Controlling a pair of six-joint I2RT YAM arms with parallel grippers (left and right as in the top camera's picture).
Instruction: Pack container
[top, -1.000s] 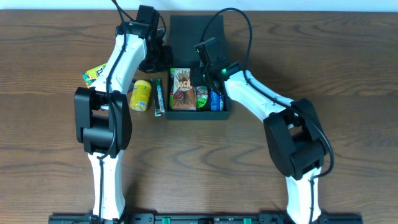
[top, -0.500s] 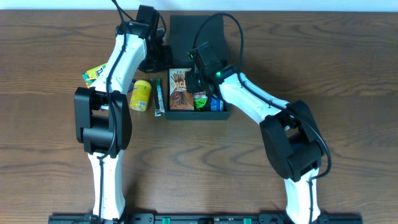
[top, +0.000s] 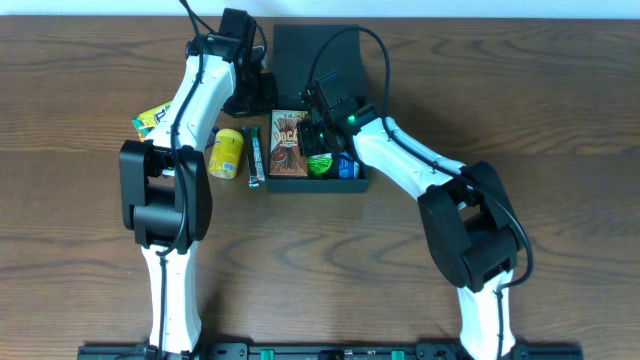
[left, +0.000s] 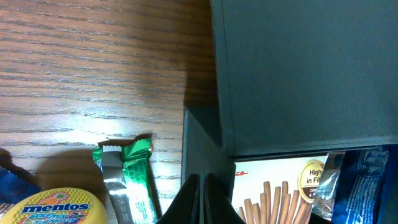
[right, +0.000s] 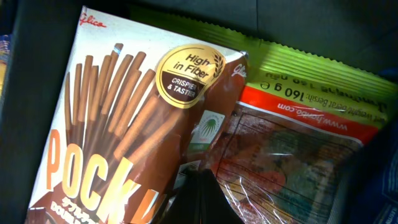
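Right end effector (right: 200, 198) has its fingers pressed together and holds nothing. It is down inside the container (top: 315, 187), tips right over the seam between the Pocky box (right: 106, 124) and the green packet (right: 311, 99). So the container lies directly below and around it, and the right arm is nearer the contents. Left end effector (left: 199, 196) is also closed, at the container's left wall; can't tell if it pinches the wall. Container is a dark teal matte square, no real long axis, with the lid (top: 300, 50) flat open beyond both end effectors. Mentos tub (top: 226, 153) and green bar (top: 255, 160) sit on the worktop (top: 80, 250), outside the wall, nearer the left end effector.
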